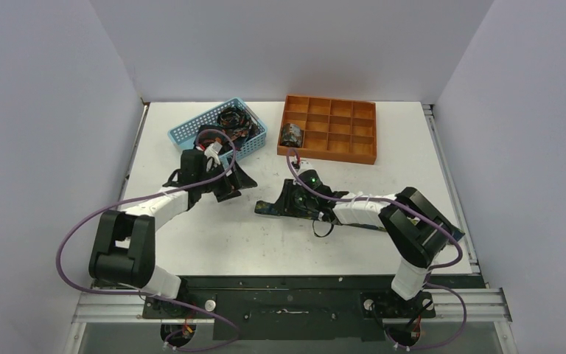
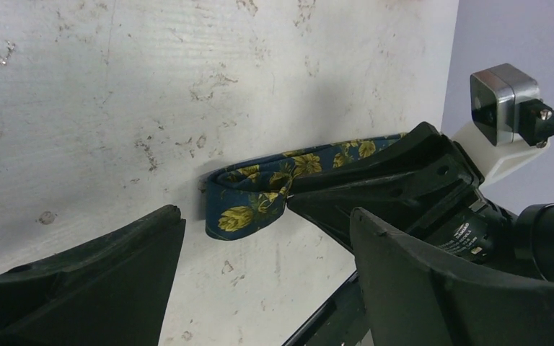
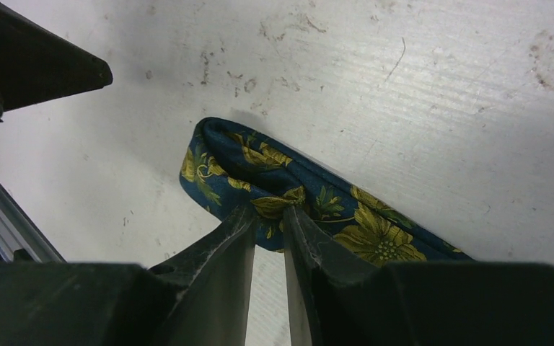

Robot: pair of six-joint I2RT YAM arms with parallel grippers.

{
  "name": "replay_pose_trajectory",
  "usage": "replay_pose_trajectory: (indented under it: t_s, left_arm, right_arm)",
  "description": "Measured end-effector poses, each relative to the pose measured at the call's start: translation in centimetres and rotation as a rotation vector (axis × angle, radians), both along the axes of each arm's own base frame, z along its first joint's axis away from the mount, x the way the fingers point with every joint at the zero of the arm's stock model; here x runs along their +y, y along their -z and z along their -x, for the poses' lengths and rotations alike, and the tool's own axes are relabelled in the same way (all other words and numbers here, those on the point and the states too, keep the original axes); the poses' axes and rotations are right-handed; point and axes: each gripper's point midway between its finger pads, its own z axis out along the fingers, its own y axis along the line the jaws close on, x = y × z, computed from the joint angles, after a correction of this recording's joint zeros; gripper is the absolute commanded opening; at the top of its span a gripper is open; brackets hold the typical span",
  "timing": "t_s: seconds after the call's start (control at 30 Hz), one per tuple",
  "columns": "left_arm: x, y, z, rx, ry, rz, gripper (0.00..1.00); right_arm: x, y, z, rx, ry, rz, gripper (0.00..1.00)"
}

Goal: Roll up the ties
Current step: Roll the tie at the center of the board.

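Note:
A navy tie (image 3: 288, 184) with yellow flowers lies on the white table, its end folded into a loop. My right gripper (image 3: 268, 210) is shut on the folded end, pinching the fabric between its tips. In the top view the right gripper (image 1: 284, 198) holds the tie (image 1: 269, 209) mid-table, and the rest of the strip runs out to the right along the arm. My left gripper (image 1: 230, 188) is open and empty, left of the tie. In the left wrist view the folded end (image 2: 249, 205) sits between and beyond my open fingers (image 2: 115, 267). A rolled tie (image 1: 292, 134) sits in the orange tray's left compartment.
The orange compartment tray (image 1: 339, 125) stands at the back centre-right. The light-blue mesh basket (image 1: 191, 131) with dark ties in it (image 1: 234, 120) stands at the back left, just behind my left wrist. White walls close both sides.

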Motion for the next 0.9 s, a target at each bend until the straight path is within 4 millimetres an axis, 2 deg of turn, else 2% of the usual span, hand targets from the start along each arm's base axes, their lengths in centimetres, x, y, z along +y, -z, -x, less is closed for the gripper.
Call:
replay_pose_trajectory:
  t_s: [0.17, 0.43, 0.8, 0.9]
  left_arm:
    - [-0.6, 1.7, 0.3, 0.041, 0.043, -0.012, 0.77]
    - [-2.0, 2.8, 0.7, 0.064, 0.109, -0.033, 0.74]
    - [-3.6, 4.1, 1.4, 0.125, 0.198, -0.029, 0.55]
    - [-3.8, 5.0, 1.9, 0.161, 0.214, -0.02, 0.54]
  right_arm:
    - [-0.3, 1.3, 0.0, 0.028, 0.016, 0.022, 0.22]
    - [-1.0, 1.5, -0.7, 0.03, 0.045, 0.027, 0.21]
    - [-1.8, 2.6, -0.9, 0.031, 0.065, 0.034, 0.2]
    - [-1.9, 2.6, -1.0, 0.025, 0.067, 0.029, 0.2]
